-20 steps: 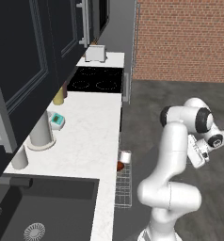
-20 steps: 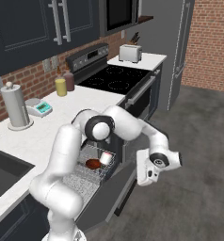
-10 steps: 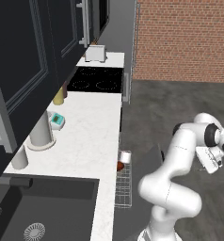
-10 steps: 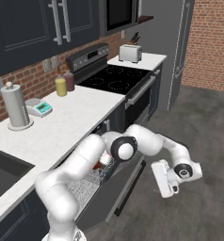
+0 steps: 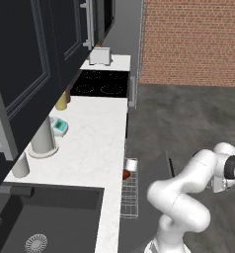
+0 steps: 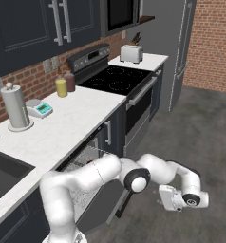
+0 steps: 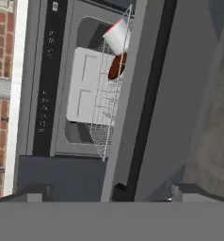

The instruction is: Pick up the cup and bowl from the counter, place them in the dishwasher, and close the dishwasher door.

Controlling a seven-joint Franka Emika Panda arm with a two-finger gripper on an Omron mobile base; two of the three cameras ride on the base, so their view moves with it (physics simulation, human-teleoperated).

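The gripper (image 6: 168,203) hangs low over the grey floor, out beyond the free edge of the open dishwasher door (image 6: 103,204). In the hand view its 2 dark fingertips (image 7: 118,191) stand apart with nothing between them, so it is open and empty. That view looks straight along the door towards the cabinet front, with the door's long dark edge running from near the fingertips up the picture, alongside the rack; the door lies between the gripper and the dishwasher (image 7: 92,94), and judging from this, the closing push has to travel across that line, from the door's outer edge up and inward.

Both task items sit in the wire rack (image 5: 130,195). The cup (image 7: 117,36), a white cylinder, lies tilted at the rack's far corner, touching the bowl (image 7: 116,67), a glossy red-brown shallow dish seen nearly edge-on. The rack is thin light-grey mesh; the door is flat, dark grey and matte. The counter (image 5: 97,143) above is white marble-look.
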